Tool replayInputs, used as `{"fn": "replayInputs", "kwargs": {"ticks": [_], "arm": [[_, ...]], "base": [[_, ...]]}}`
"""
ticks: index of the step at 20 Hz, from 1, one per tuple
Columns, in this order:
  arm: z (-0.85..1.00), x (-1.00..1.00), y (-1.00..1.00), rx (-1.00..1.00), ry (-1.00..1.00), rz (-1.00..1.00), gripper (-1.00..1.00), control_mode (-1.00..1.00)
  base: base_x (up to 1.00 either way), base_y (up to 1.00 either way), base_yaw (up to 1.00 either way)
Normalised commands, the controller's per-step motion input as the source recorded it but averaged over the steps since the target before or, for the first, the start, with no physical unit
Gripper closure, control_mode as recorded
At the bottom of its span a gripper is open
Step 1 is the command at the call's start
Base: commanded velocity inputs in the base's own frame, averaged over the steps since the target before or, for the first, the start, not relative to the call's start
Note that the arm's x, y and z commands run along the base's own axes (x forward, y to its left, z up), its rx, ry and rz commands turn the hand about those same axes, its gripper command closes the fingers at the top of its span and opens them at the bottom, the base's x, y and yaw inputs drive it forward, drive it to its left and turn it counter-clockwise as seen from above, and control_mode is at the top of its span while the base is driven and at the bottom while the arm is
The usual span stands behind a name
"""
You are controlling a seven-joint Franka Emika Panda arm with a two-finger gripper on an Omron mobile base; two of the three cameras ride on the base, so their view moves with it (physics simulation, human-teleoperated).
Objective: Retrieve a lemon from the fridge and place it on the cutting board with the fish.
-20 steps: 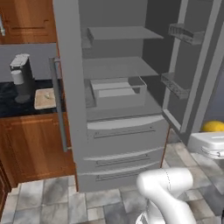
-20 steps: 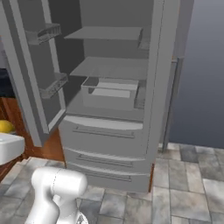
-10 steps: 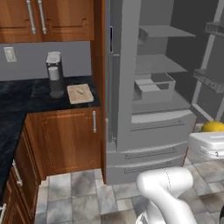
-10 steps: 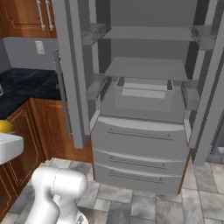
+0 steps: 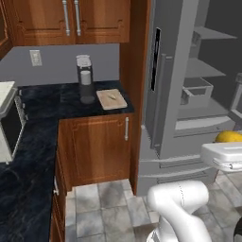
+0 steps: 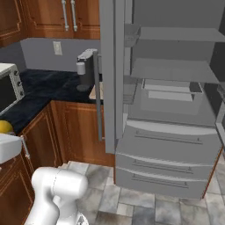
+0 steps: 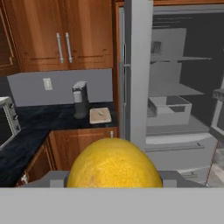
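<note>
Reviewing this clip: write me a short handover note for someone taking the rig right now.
Gripper: shut on the lemon, which sits between the fingers in the hand view.
Fridge: doors open, shelves and an open bin visible inside.
Cutting board: on the dark counter left of the fridge, beside a grey appliance; the fish lies on it.
Done: lemon is out of the fridge and in the grip.
Left: carry it over to the board and set it down next to the fish.

board top bare beside fish | obstacles — coffee maker left, fridge door right
</note>
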Motion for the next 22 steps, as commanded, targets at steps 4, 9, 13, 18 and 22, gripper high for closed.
{"fn": "replayInputs", "kwargs": {"ticks": [4, 9, 13, 18, 22], "arm": [[0.0, 0.0, 0.0, 0.0, 0.0, 0.0, 1.0, 1.0], [0.0, 0.0, 0.0, 0.0, 0.0, 0.0, 1.0, 1.0], [0.0, 0.0, 0.0, 0.0, 0.0, 0.0, 1.0, 1.0], [0.0, 0.0, 0.0, 0.0, 0.0, 0.0, 1.0, 1.0], [0.0, 0.0, 0.0, 0.0, 0.0, 0.0, 1.0, 1.0]], "base": [[0.0, 0.13, 0.0], [0.16, 0.36, 0.0], [0.18, 0.55, 0.0], [0.32, 0.31, 0.0], [0.56, 0.24, 0.0]]}}
